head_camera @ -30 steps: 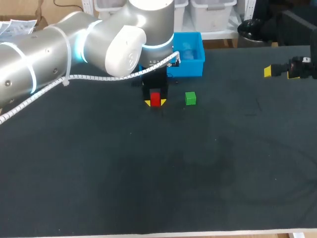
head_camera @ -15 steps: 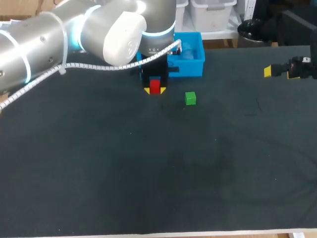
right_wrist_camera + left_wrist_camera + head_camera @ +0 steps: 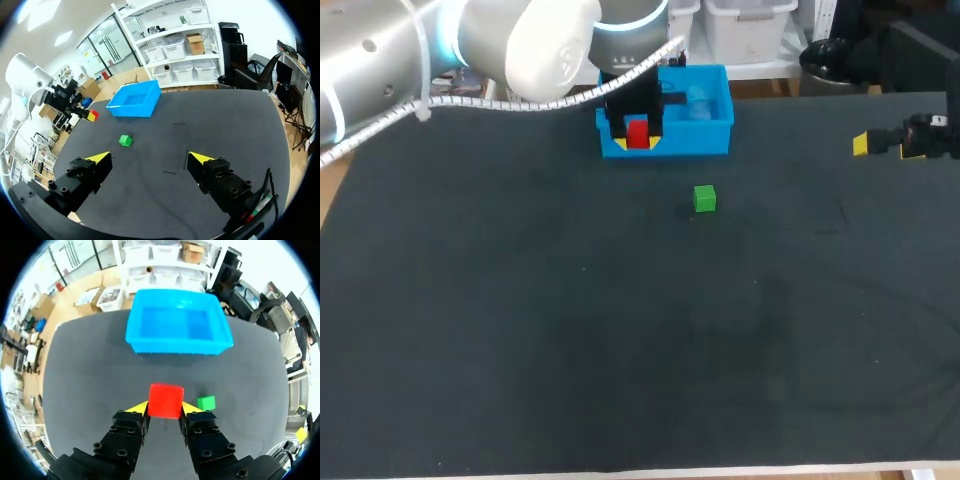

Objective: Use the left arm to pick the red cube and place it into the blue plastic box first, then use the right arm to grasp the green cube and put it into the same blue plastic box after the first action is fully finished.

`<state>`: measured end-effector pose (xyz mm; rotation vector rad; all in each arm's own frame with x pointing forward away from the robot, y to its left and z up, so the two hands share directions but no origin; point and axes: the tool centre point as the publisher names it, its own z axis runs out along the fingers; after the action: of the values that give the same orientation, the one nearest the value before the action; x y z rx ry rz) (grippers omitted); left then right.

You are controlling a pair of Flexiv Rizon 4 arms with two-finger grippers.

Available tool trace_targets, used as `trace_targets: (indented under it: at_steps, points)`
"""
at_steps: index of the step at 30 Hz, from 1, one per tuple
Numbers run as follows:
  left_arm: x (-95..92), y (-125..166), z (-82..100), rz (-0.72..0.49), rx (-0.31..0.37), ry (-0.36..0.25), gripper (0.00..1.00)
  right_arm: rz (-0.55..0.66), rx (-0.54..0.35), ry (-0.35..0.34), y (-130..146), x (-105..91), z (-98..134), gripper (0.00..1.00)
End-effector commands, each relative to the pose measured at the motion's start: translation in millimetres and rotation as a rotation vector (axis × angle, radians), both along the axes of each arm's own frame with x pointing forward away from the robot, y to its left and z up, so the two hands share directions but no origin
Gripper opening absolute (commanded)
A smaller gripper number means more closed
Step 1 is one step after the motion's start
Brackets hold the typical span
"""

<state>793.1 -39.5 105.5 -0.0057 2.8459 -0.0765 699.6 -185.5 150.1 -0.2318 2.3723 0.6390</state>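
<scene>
Red cube (image 3: 165, 400) in left tool (image 3: 164, 408)

The red cube (image 3: 637, 133) is clamped between the yellow tips of the left gripper (image 3: 165, 409), raised off the table at the near left side of the box (image 3: 710, 135). The box is blue, open-topped, at the table's far edge. The green cube (image 3: 704, 198) lies flat on the table, nearer than the box and apart from it

light: bright, even, overhead | shadows: soft, faint beside green cube (image 3: 704, 199) | glare: sheen on left arm (image 3: 535, 50) shell
</scene>
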Motion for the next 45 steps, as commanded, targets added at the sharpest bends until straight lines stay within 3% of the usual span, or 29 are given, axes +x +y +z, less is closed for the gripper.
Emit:
trace_targets:
  at_steps: [1, 13, 27, 36, 45]
  points:
    - [0.3, 5, 6.4, 0.006, -0.027, -0.024, 0.00, 0.000, -0.001, 0.000, 0, 0.1, 0, 1.00]
    - [32.1, -3, 29.6, -0.011, -0.098, -0.105, 0.00, 0.000, -0.001, 0.000, 0, 0.1, 0, 1.00]
    - [96.1, -8, 57.4, -0.018, -0.190, -0.196, 0.00, 0.000, -0.001, 0.000, 0, 0.1, 0, 1.00]
    - [133.1, -10, 61.8, -0.025, -0.207, -0.228, 0.00, 0.000, -0.001, 0.000, 0, 0.1, 0, 1.00]
    - [153.9, -12, 60.2, -0.033, -0.276, -0.215, 0.00, 0.000, -0.001, 0.000, 0, 0.1, 0, 1.00]
